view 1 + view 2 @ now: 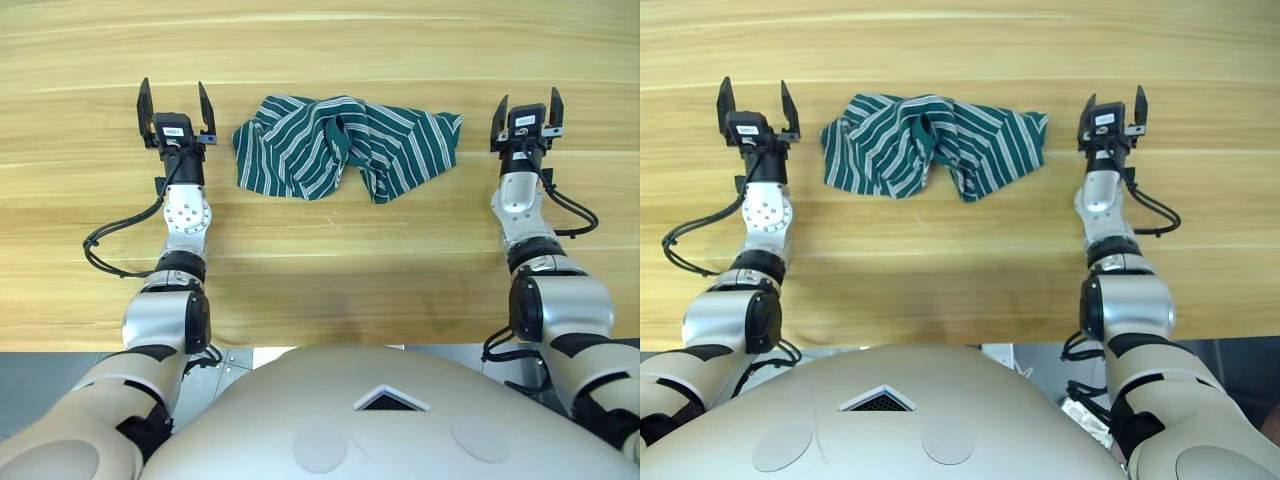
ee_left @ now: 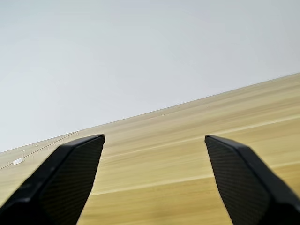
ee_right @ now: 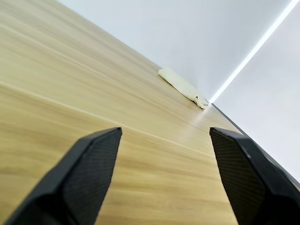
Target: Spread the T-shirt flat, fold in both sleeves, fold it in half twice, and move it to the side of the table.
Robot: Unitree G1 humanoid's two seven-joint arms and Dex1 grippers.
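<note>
Left gripper (image 1: 174,92) is sitting low over the wooden table (image 1: 320,40) with its two black fingers (image 2: 70,178) spread wide apart and gripping nothing; bare wood is showing through the gap between them in the left wrist view. Right gripper (image 1: 528,100) is sitting in the same condition on the opposite side, with its fingers (image 3: 89,173) standing well apart and nothing between them. Both units are pointing away from the robot, toward the far side of the table. The left one is not touching the tabletop; whether the right one is touching it cannot be told. T-shirt (image 1: 345,145), dark green with thin white stripes, is lying on the table in a loose, crumpled heap between the two grippers and roughly level with them. Its fabric is bunching into ridges at the middle, and no sleeve is lying flat or folded in. Its left edge is lying just beside the inner finger of the left gripper, with a narrow strip of bare wood separating them. Its right corner is lying near the right gripper across a slightly wider strip of wood. Neither gripper is touching the fabric. In the right wrist view, a pale flat object (image 3: 183,86) is lying on the table well beyond the right gripper, close to the white wall (image 3: 187,28).
</note>
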